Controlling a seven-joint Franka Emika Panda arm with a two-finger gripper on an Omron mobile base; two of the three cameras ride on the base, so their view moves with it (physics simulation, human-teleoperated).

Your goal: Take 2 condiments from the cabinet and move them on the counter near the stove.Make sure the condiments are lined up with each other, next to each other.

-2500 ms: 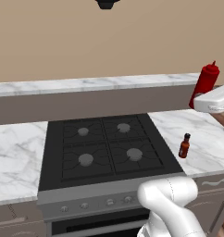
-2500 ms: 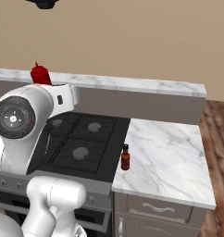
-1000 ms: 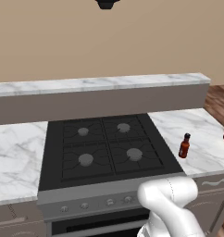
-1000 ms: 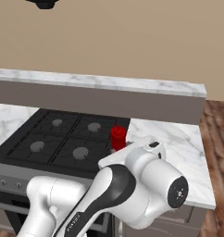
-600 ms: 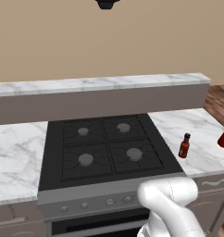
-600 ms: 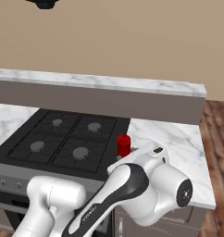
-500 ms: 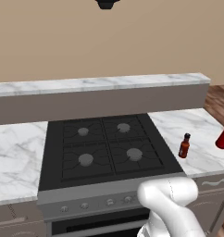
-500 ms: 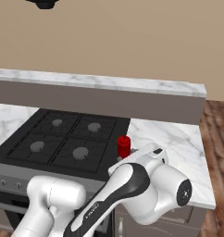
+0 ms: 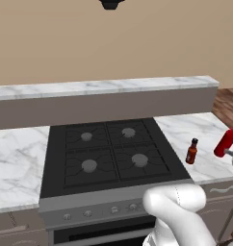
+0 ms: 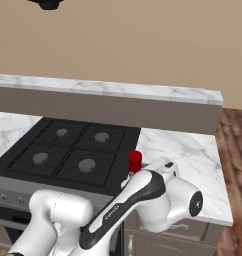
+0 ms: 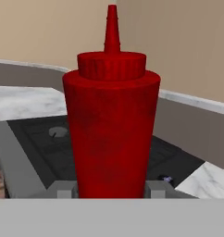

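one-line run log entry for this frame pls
phase: carry | gripper: shut on red squeeze bottle | brown sauce bottle: upright on counter, right of stove

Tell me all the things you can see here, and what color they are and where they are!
red squeeze bottle: one, all red, held in the gripper, tilted over the counter right of the stove
sauce bottle: one, reddish-brown with a dark cap, standing upright on the counter just right of the stove
stove: one, black with four round grey burners and a grey front with knobs, in the middle
counter: white marble with grey veins, on both sides of the stove
raised ledge: one, marble top over a brown-grey face, behind the stove
wall: tan, at the back
wooden floor: brown, far right
gripper: one, shut on the red squeeze bottle
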